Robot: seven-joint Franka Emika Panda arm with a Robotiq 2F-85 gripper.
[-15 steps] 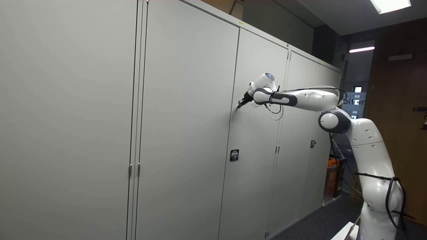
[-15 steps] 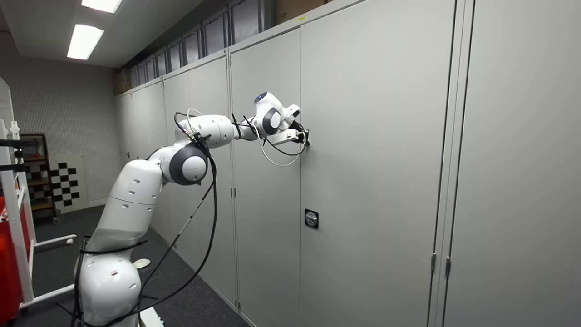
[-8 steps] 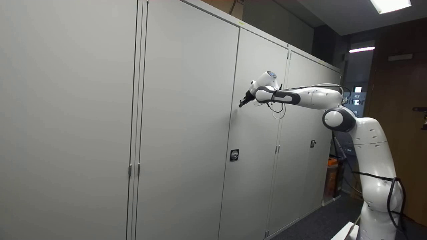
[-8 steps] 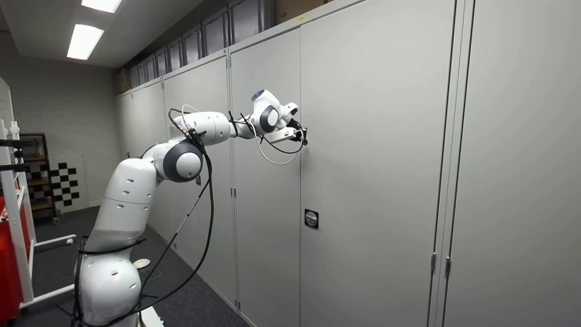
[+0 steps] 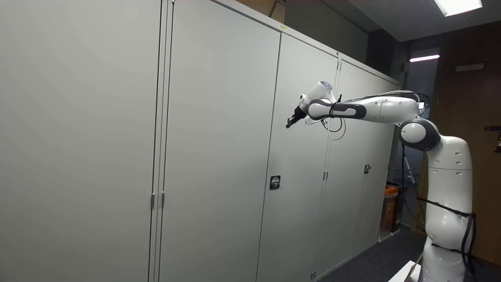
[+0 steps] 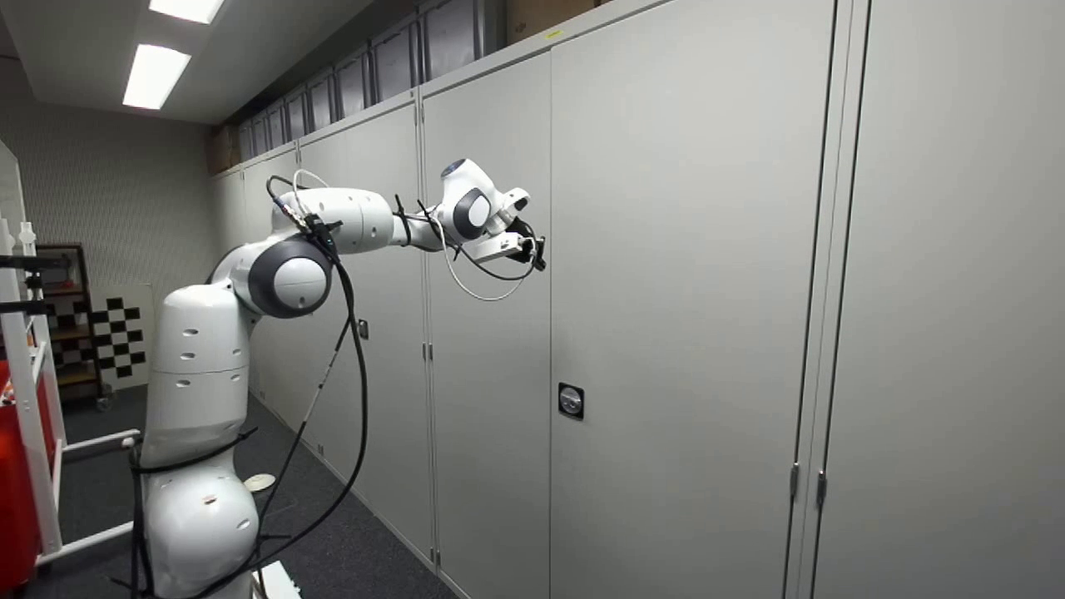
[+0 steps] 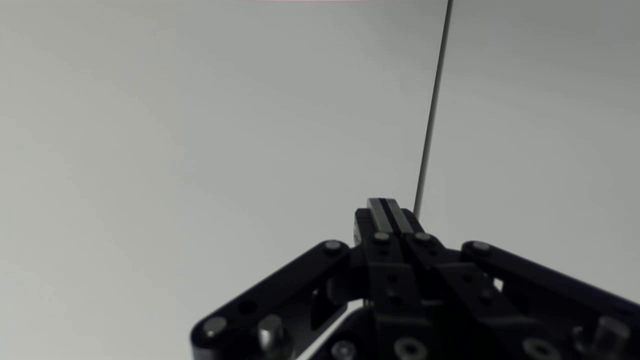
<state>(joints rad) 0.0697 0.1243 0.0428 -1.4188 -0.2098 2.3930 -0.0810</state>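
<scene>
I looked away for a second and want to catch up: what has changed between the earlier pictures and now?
The gripper has drawn back, away from the cabinet doors, and the arm has swung more upright with it, as both exterior views show. Nothing was taken hold of or let go; the gripper is shut and empty. The cabinet doors stayed closed, the latch unchanged.

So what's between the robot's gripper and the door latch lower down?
Only bare cabinet door shows between the gripper and the latch, in an exterior view.
</scene>
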